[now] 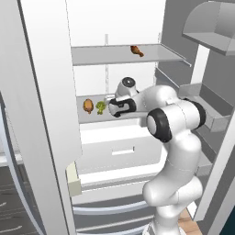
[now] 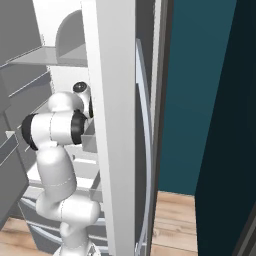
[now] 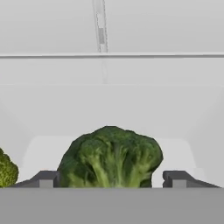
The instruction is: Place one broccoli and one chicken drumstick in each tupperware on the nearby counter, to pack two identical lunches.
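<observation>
A broccoli [image 3: 111,157] sits on the fridge's middle shelf [image 1: 92,117], right between my gripper's [image 3: 110,180] two spread fingertips [image 3: 46,179]; the gripper is open. From the left base view, the gripper [image 1: 110,108] reaches into the fridge beside the broccoli [image 1: 100,107], and a brown chicken drumstick [image 1: 87,106] lies just left of it. A second drumstick [image 1: 136,50] rests on the upper shelf [image 1: 119,55]. Another green broccoli piece [image 3: 6,170] peeks in at the hand view's left edge. The tupperware and the counter are out of view.
The open fridge door [image 1: 46,114] stands close on the left, and the other door with bins [image 1: 215,114] on the right. A white drawer [image 1: 121,151] lies under the middle shelf. In the right base view, a door edge [image 2: 112,125] hides the shelves; wooden floor [image 2: 175,220] lies beyond.
</observation>
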Controlling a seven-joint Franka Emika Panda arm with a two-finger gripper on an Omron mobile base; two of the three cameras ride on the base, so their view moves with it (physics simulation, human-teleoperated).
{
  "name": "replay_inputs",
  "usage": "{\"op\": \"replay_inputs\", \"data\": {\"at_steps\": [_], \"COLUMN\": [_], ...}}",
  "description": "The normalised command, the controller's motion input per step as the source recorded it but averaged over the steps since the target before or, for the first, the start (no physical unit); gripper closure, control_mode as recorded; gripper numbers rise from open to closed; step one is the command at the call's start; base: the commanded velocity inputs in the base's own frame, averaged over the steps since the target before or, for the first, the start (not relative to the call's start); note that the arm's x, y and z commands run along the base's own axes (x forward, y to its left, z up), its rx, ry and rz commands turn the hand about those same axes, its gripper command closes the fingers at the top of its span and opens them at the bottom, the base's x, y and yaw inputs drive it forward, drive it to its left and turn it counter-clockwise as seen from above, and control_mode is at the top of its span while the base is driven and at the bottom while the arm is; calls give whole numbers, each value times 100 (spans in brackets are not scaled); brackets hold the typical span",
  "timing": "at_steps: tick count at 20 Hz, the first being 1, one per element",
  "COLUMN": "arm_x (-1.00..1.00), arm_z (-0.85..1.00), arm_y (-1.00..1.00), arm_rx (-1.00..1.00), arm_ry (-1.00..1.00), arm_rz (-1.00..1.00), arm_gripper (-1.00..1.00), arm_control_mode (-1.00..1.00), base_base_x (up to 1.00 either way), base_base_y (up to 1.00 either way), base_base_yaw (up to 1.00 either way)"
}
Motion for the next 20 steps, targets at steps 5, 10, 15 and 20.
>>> {"op": "replay_inputs", "data": {"at_steps": [5, 10, 15, 20], "arm_x": [-27, -10, -89, -100], "arm_z": [-64, -22, -1, 27], "arm_y": [19, 6, -17, -27], "arm_rx": [0, 0, 0, 0], "arm_ry": [2, 0, -1, -3], "arm_rz": [-6, -4, -5, 0], "arm_gripper": [100, 100, 100, 100], "arm_control_mode": [-100, -100, -100, -100], "base_base_x": [0, 0, 0, 0], "base_base_y": [0, 0, 0, 0], "base_base_yaw": [0, 0, 0, 0]}}
